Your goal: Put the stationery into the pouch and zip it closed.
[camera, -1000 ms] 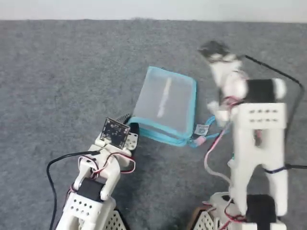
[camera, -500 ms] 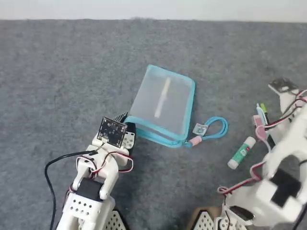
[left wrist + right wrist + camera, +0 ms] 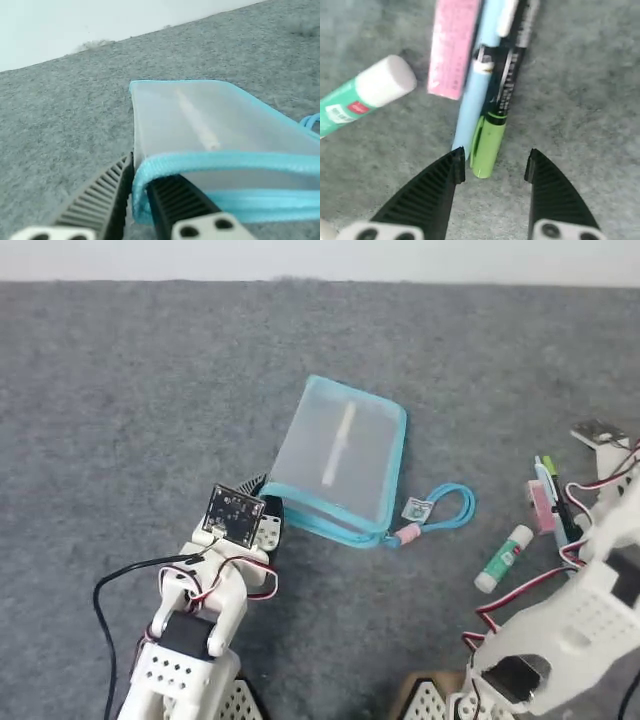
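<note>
Pinching the blue-trimmed edge of the pouch [image 3: 210, 130], the left gripper [image 3: 140, 192] is clenching the fabric between its black fingers. The pouch is held up off the grey mat [image 3: 120, 390] at its near edge, with a pale pen [image 3: 338, 445] showing through its side. The right gripper [image 3: 492, 162] is hanging released, fingers spread, just over a green-capped marker [image 3: 492, 125]. The marker is lying against a light blue pen [image 3: 475, 95], with a pink eraser [image 3: 451, 47] and a glue stick [image 3: 365, 95] beside them.
</note>
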`<action>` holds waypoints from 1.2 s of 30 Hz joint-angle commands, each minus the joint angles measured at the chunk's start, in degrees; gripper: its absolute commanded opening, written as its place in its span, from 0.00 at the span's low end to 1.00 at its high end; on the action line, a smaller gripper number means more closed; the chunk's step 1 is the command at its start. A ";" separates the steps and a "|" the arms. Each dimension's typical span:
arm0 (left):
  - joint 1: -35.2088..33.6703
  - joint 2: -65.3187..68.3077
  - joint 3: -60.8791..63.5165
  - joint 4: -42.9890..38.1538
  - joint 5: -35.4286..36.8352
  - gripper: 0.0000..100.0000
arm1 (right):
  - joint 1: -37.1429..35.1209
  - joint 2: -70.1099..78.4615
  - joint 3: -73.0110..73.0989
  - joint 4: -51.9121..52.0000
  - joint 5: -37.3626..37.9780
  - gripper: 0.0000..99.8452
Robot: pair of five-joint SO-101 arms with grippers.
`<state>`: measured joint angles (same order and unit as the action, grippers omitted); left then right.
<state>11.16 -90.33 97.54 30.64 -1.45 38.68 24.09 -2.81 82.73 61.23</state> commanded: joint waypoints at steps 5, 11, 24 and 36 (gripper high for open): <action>-0.09 -0.70 -0.66 -0.18 0.09 0.01 | 0.13 1.01 -3.25 -3.12 0.53 0.19; -0.09 -0.70 -0.66 -0.18 0.09 0.01 | 0.04 4.70 -3.43 -4.35 0.53 0.19; -0.09 -0.70 -0.66 -0.09 0.09 0.01 | 0.04 7.69 -1.58 -4.79 0.62 0.05; -0.09 -0.97 -0.66 0.53 0.00 0.01 | -1.63 5.14 -3.16 -2.95 -7.74 0.01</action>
<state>11.16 -90.33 97.54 30.73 -1.45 38.59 31.03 -4.31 78.15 56.57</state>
